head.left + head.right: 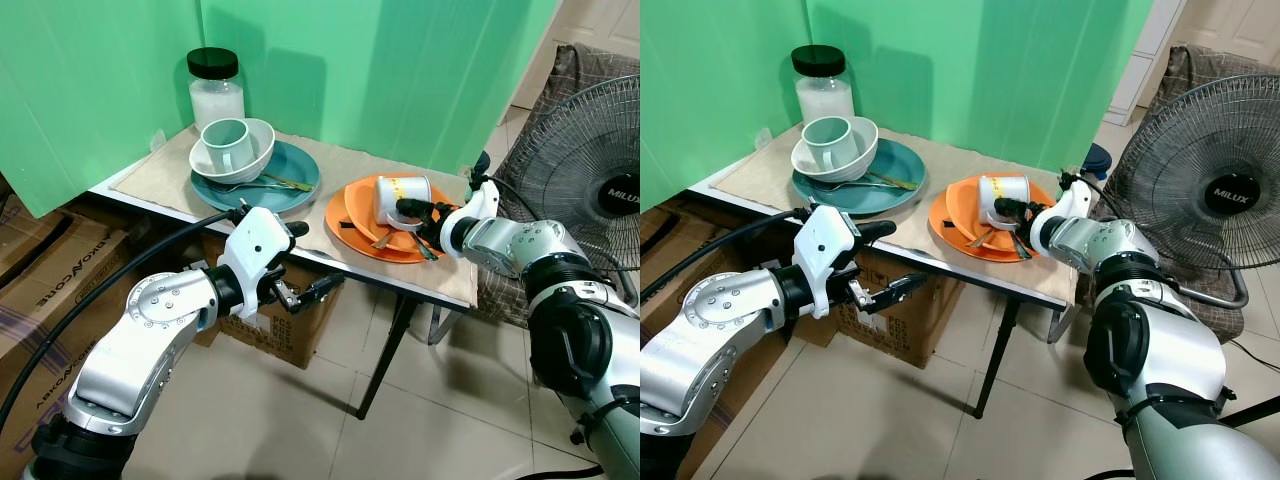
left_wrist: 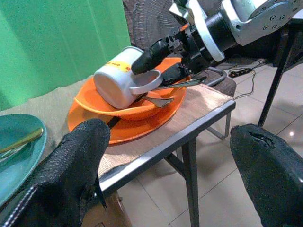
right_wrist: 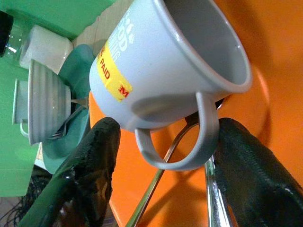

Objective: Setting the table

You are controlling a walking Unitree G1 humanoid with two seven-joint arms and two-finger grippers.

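A white mug with a yellow label lies on its side in an orange bowl, which sits on an orange plate with some cutlery. My right gripper is at the mug's handle, open, one finger on each side of it. A teal plate further left carries a white bowl holding a pale green mug, with a fork beside them. My left gripper hangs open and empty just out past the table's front edge, above table height.
A lidded jar stands at the table's back corner against the green backdrop. A standing fan is close on the right. Cardboard boxes sit under the table. A beige mat covers the tabletop.
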